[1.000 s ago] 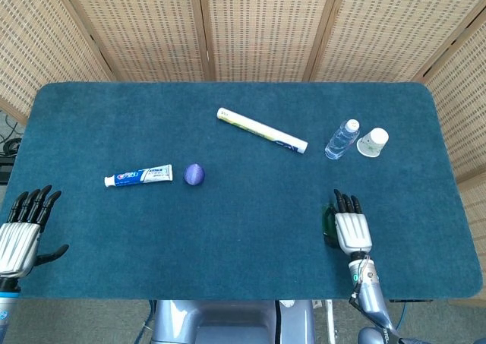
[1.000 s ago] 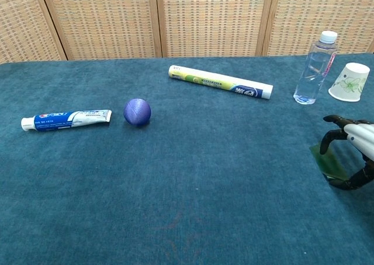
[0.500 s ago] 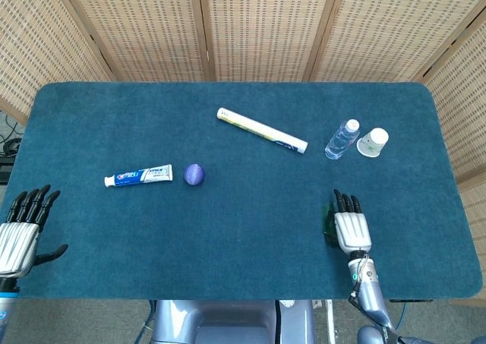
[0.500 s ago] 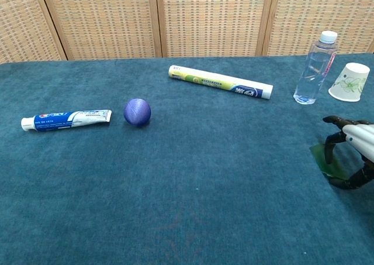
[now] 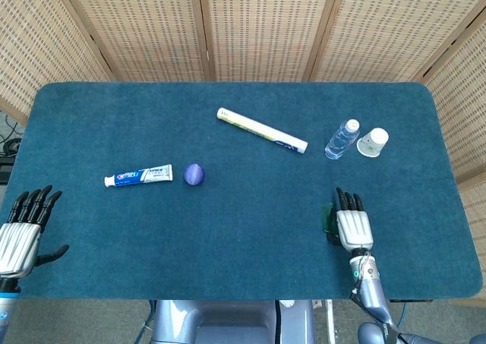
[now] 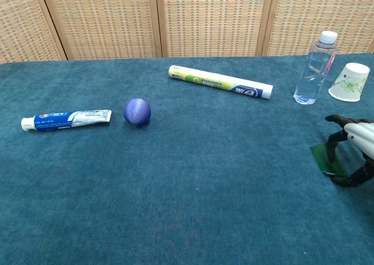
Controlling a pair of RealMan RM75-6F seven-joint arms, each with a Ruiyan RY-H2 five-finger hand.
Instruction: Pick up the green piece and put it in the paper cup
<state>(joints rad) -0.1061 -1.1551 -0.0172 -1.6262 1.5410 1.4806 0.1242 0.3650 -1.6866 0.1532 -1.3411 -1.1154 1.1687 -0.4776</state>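
The green piece (image 6: 322, 157) is a small dark flat piece lying on the blue cloth at the near right, also seen as the green piece (image 5: 328, 219) in the head view. My right hand (image 6: 353, 151) arches over its right side, fingertips down at the piece's edge and thumb apart below it; I cannot see a closed grip. In the head view the right hand (image 5: 352, 224) lies just right of the piece. The paper cup (image 6: 349, 82) stands upside down at the far right, shown too as the cup (image 5: 373, 141). My left hand (image 5: 23, 230) hovers at the near left edge, fingers spread, holding nothing.
A clear water bottle (image 6: 315, 66) stands just left of the cup. A long yellow-white tube (image 6: 220, 82) lies at the back middle. A purple ball (image 6: 137, 112) and a toothpaste tube (image 6: 66, 119) lie at the left. The blue cloth table (image 5: 243, 253) ends close behind both hands.
My right hand has shifted slightly right and away from the near edge, uncovering more of the green piece. The left hand has barely moved.
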